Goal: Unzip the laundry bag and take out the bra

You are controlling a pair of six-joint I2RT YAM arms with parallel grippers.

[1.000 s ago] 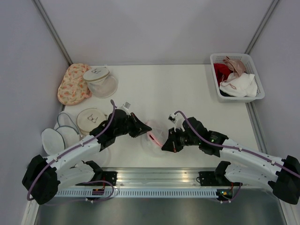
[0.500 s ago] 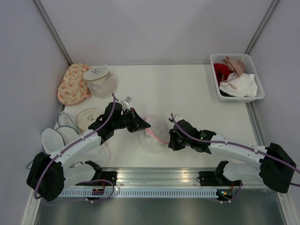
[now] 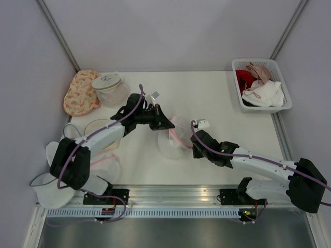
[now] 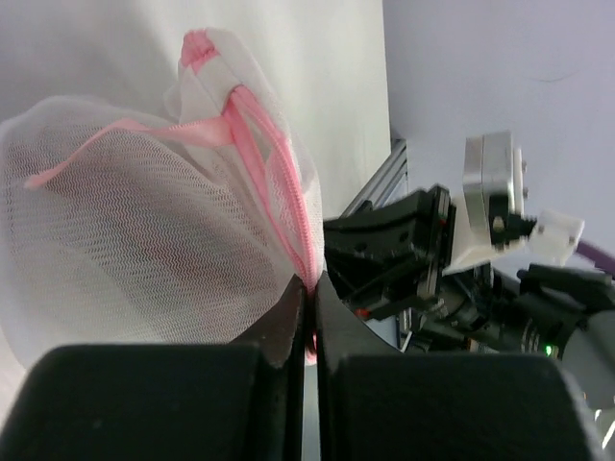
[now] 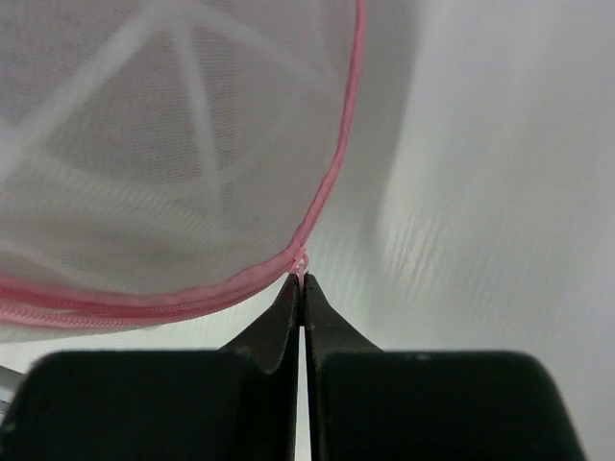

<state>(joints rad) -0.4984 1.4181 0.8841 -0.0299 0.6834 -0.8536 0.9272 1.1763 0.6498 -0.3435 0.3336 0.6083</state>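
The laundry bag (image 3: 175,138), a white mesh dome with pink rim and ribs, is held between my two grippers at the table's middle. My left gripper (image 3: 166,126) is shut on the pink zipper rim (image 4: 288,206) at the bag's far left side. My right gripper (image 3: 192,145) is shut on the small pink zipper pull (image 5: 302,259) at the bag's (image 5: 163,144) right edge. The right arm's wrist shows behind the bag (image 4: 125,230) in the left wrist view. No bra shows inside.
A white basket (image 3: 239,96) with bras stands at the back right. An orange floral pouch (image 3: 80,93) and a clear mesh dome with white top (image 3: 109,88) lie back left. More mesh bags (image 3: 98,132) lie along the left edge.
Both grippers and the bag have moved away from the arms' bases and a little to the right. The left arm has stretched out farther; the right gripper has turned round the bag's right side.
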